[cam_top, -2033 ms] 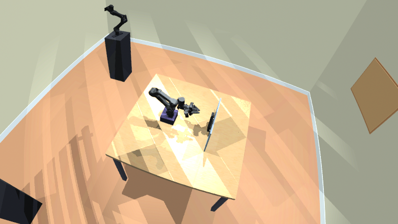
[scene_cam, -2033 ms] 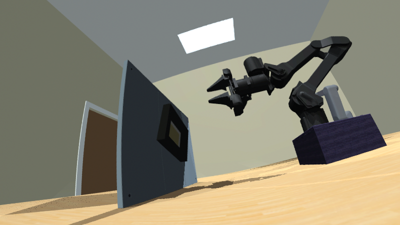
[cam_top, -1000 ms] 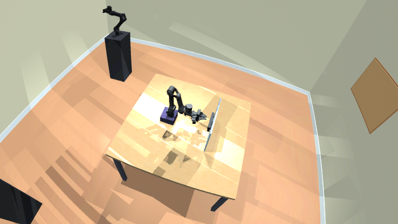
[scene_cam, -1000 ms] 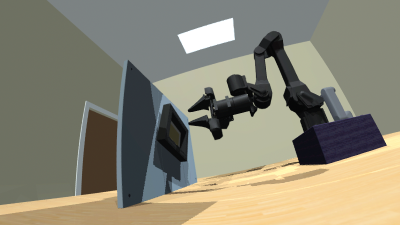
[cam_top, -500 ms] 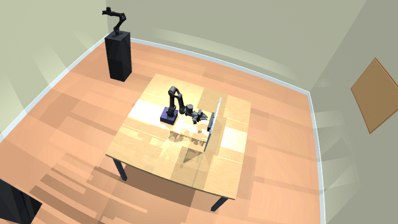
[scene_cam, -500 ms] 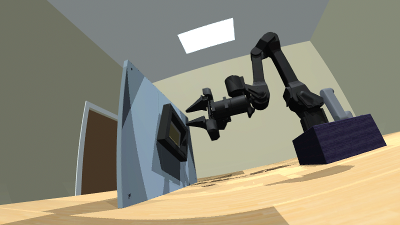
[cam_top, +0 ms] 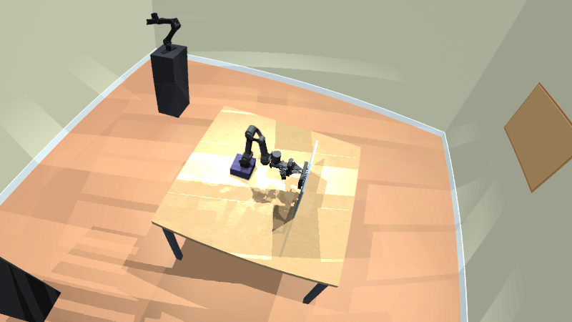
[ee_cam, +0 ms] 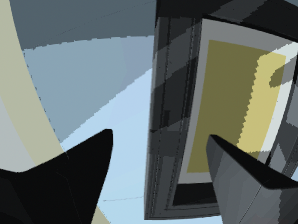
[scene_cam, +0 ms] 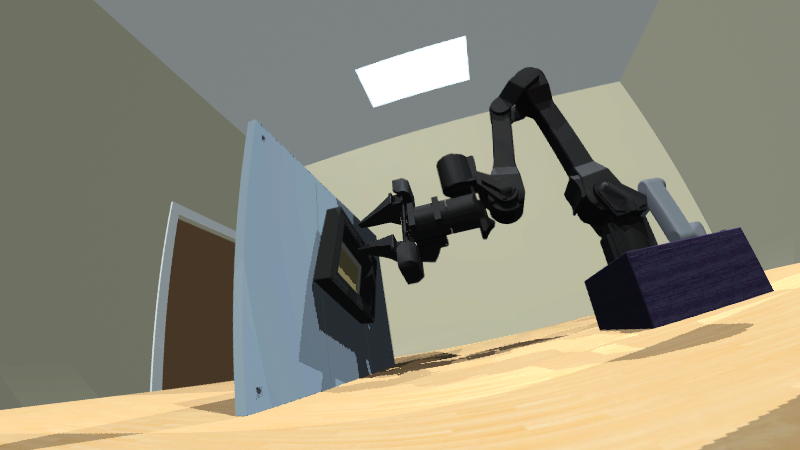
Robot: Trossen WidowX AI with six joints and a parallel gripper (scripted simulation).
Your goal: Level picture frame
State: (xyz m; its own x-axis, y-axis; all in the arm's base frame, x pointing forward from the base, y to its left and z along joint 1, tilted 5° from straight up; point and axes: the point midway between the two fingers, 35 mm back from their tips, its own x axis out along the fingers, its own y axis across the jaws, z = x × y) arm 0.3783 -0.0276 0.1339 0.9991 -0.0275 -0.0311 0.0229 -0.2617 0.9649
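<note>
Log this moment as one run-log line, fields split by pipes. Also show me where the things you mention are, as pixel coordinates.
gripper [scene_cam: 360, 236] [ee_cam: 161, 139]: open, at picture frame | picture frame [scene_cam: 327, 246] [ee_cam: 172, 120]: on blue panel [scene_cam: 274, 251] [ee_cam: 127, 165], not gripped | level: cannot tell

The wrist view cuts off the right side of the picture frame [cam_top: 303, 174] [scene_cam: 330, 246] [ee_cam: 172, 115]. One finger of the gripper [cam_top: 300, 169] [scene_cam: 360, 236] [ee_cam: 160, 134] covers part of its lower picture area there. The screw and the frame's back are hidden, and contact between fingertips and frame cannot be told.

A glowing white rectangular ceiling panel [scene_cam: 415, 71] shows above; glare bleaches the pale wooden tabletop [cam_top: 216, 159] [scene_cam: 503, 391] — shadows cut across it, jagged-edged. Straight lines bow, perhaps from lens distortion — hard to say.
</note>
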